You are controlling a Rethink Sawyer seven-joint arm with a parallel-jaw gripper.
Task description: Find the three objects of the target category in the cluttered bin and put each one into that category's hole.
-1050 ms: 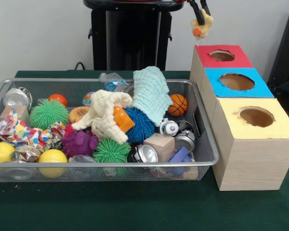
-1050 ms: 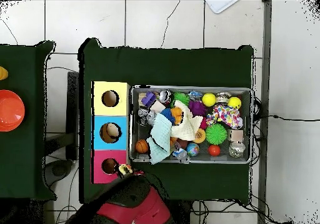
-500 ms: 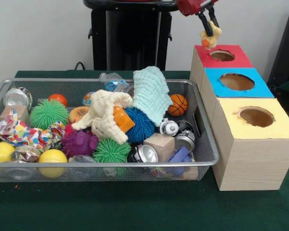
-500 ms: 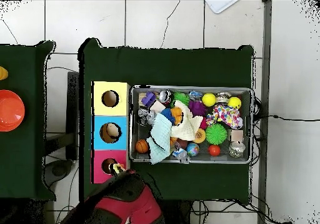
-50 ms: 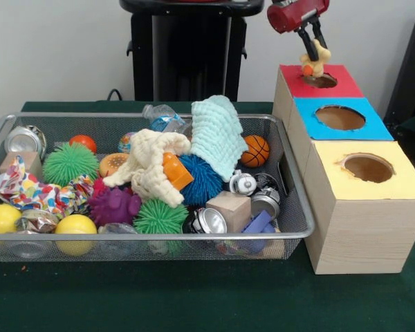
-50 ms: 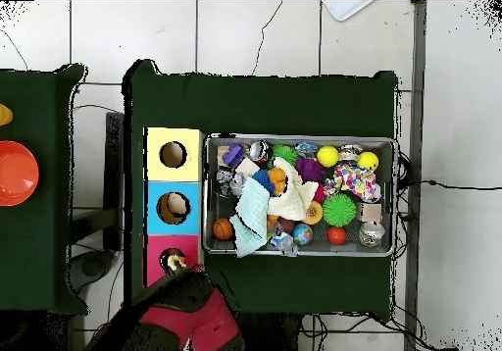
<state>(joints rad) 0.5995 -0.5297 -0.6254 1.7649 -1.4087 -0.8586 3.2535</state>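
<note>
The duck (image 5: 316, 59) hangs clamped between the black fingers of the gripper (image 5: 311, 52), directly above the hole (image 5: 319, 80) of the red box (image 5: 335, 88). Its orange beak is at the hole's edge. The bin (image 5: 285, 176) stands beside the boxes on the desk (image 5: 194, 297).

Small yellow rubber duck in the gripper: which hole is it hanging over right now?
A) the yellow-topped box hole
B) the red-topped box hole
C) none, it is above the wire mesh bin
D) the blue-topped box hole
B: the gripper holds the small yellow rubber duck directly above the red-topped box hole.
</note>
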